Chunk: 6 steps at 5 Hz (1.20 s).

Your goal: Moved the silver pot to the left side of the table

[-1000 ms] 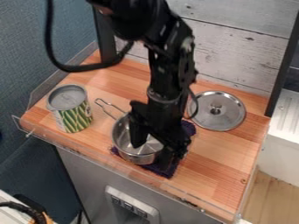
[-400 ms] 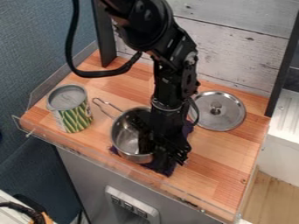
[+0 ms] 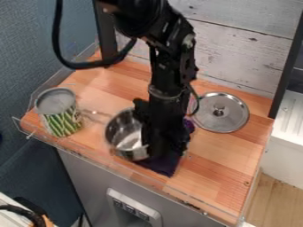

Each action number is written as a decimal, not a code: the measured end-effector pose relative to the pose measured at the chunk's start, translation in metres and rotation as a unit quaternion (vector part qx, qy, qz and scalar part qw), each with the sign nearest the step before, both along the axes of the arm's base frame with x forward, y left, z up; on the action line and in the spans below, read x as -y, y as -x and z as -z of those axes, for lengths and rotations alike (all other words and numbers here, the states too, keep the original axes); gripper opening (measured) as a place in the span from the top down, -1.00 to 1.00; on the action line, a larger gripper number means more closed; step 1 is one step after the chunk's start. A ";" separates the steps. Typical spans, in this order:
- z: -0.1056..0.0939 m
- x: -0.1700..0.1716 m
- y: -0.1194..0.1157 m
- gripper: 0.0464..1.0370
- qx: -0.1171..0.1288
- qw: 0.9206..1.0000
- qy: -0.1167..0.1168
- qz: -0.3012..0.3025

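Lowest at centre, we see the purple cloth [image 3: 163, 165], and just left of it the silver pot [image 3: 126, 128], bare metal gleaming inside, handle pointing left. Over at left, here's the green-patterned can [image 3: 61, 119], upright, its grey top up. Farther back, right of centre, lies the lid [image 3: 220, 112]. And the arm [image 3: 166, 71]! It hangs from the top edge, gripper [image 3: 155, 148] down at the pot's right side; whether it's clenched, we can't tell.
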<state>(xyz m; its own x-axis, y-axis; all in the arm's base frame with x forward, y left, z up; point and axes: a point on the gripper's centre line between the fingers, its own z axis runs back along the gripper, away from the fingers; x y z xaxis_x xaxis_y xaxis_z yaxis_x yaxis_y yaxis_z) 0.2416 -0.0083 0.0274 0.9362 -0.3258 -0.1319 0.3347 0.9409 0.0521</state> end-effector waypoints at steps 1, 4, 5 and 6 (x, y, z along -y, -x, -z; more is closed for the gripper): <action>-0.034 0.001 -0.017 0.93 0.042 0.999 0.012 0.032; -0.023 -0.077 -0.113 0.93 0.061 0.997 0.000 -0.041; -0.002 -0.089 -0.115 0.93 0.036 0.997 -0.013 -0.064; 0.018 -0.096 -0.107 0.93 0.008 0.997 -0.037 -0.071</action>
